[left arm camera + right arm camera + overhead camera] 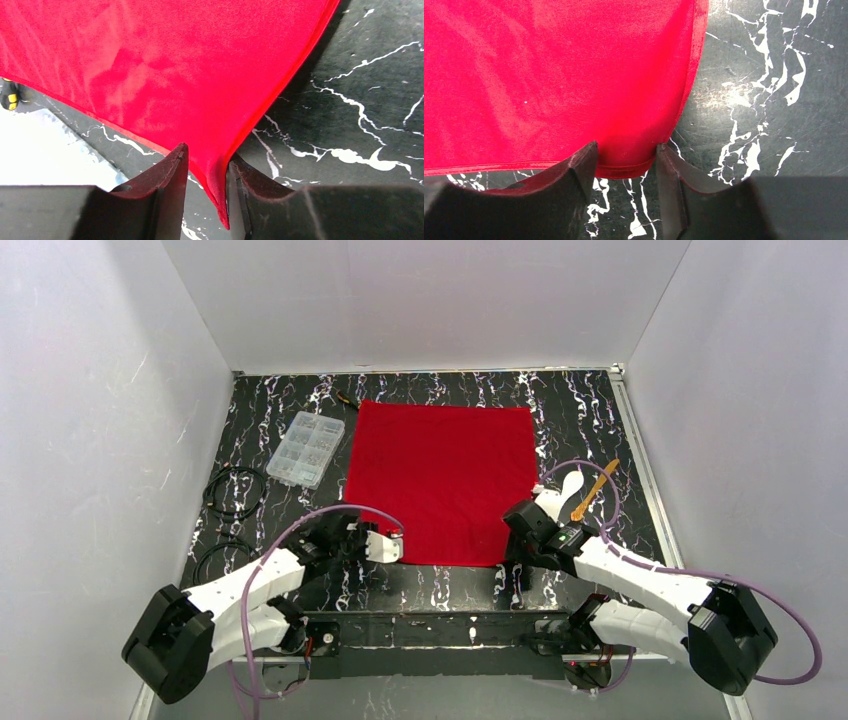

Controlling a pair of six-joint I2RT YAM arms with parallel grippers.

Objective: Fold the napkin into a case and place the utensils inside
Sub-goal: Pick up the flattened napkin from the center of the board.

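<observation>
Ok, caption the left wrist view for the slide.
Left pincer straddling a corner of the red napkin on the black marbled table, jaws not yet closed.

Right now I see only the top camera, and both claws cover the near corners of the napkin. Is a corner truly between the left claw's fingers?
Observer: Yes. The left wrist view shows the napkin corner between the left claw fingers, against one finger, a thin gap at the other.
Operator: And the right claw?
Observer: Its fingers flank the other near corner, which lies flat on the table; jaws apart.
Operator: Is the left corner lifted?
Observer: It seems raised; its edge casts a shadow.
</observation>
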